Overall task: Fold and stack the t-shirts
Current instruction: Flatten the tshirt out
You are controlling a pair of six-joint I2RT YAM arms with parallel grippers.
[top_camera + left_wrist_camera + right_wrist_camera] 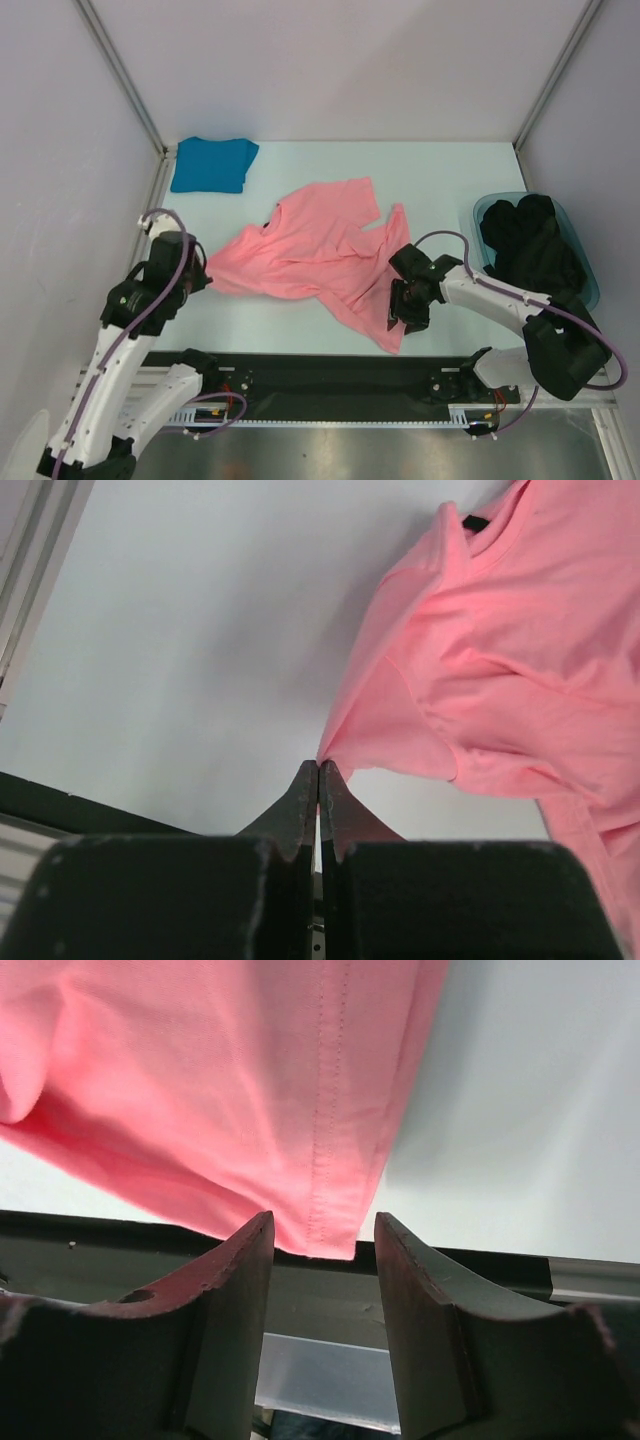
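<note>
The salmon pink t-shirt [320,245] lies crumpled and spread in the middle of the table. The teal-blue t-shirt [212,164] lies folded at the back left. My left gripper [319,765] is shut on the tip of the pink shirt's [500,670] left sleeve corner, at the shirt's left edge [205,280]. My right gripper [322,1235] is open, its jaws either side of the shirt's hemmed bottom corner [320,1160] near the table's front edge; in the top view it [405,305] sits over the shirt's near right end.
A translucent teal tub [590,280] with dark clothes [530,245] stands at the right. A black rail [330,375] runs along the front edge. Grey walls and metal posts [120,70] enclose the table.
</note>
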